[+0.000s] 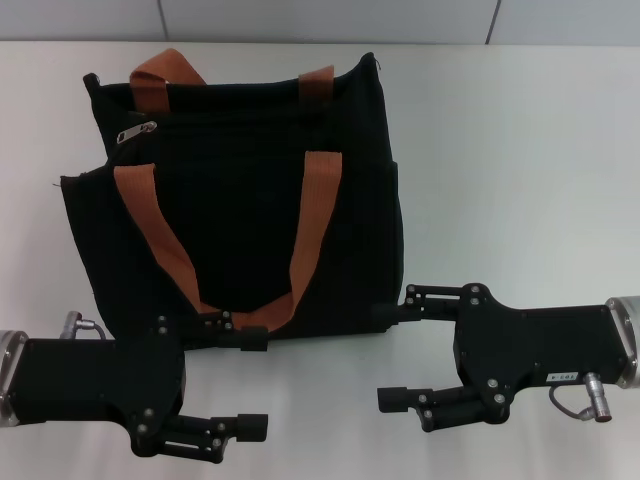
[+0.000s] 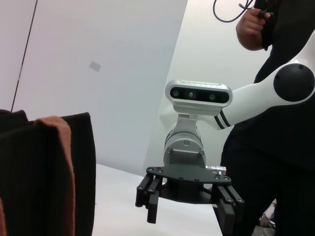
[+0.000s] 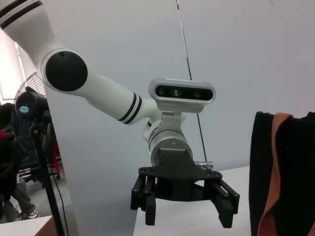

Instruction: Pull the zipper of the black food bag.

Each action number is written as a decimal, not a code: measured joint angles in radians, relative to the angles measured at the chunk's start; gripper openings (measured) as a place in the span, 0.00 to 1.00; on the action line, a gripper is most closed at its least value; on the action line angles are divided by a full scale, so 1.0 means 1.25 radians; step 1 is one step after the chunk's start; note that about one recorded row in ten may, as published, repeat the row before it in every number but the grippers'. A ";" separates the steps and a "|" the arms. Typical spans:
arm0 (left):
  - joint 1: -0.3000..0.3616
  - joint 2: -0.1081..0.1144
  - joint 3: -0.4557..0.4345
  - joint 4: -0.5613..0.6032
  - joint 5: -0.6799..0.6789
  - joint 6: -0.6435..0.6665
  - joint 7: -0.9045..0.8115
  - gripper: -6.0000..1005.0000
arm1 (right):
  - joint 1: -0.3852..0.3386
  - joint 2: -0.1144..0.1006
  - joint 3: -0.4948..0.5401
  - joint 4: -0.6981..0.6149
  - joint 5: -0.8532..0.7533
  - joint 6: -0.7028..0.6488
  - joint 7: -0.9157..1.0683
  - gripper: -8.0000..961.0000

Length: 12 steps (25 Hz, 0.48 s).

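One black food bag point(image 1: 240, 200), upright on white table point(image 1: 520, 150), orange-brown handles point(image 1: 310, 230) draped toward 6 o'clock. Zipper point(image 1: 137, 132) at bag's 10 o'clock corner, untouched. Left gripper point(image 1: 240, 385) at 7 o'clock, jaws spread, upper finger against bag's base edge. Right gripper point(image 1: 392, 355) at 5 o'clock, jaws spread, upper fingertip beside bag's corner. Open tabletop toward 3 o'clock; pale wall point(image 1: 330, 20) beyond.

White counter point(image 1: 520, 150) fills the head view; pale panelled wall point(image 1: 320, 20) at 12 o'clock; black stand point(image 3: 47, 177) beside grey wall in the right wrist view.
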 joint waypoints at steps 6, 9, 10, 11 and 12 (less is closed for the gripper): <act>0.001 0.000 0.000 0.000 -0.001 0.001 0.000 0.83 | 0.000 0.000 0.000 0.001 0.000 0.000 -0.012 0.82; 0.002 0.000 0.000 0.000 -0.001 0.001 0.001 0.83 | 0.000 0.000 0.000 0.002 0.000 0.000 -0.018 0.82; 0.002 0.000 0.000 0.000 -0.001 0.001 0.001 0.83 | 0.000 0.000 0.000 0.002 0.000 0.000 -0.019 0.82; 0.002 0.000 0.000 0.000 -0.001 0.001 0.001 0.83 | 0.000 0.000 0.000 0.002 0.000 0.000 -0.019 0.82; 0.002 0.000 0.000 0.000 -0.001 0.001 0.001 0.83 | 0.000 0.000 0.000 0.002 0.000 0.000 -0.019 0.82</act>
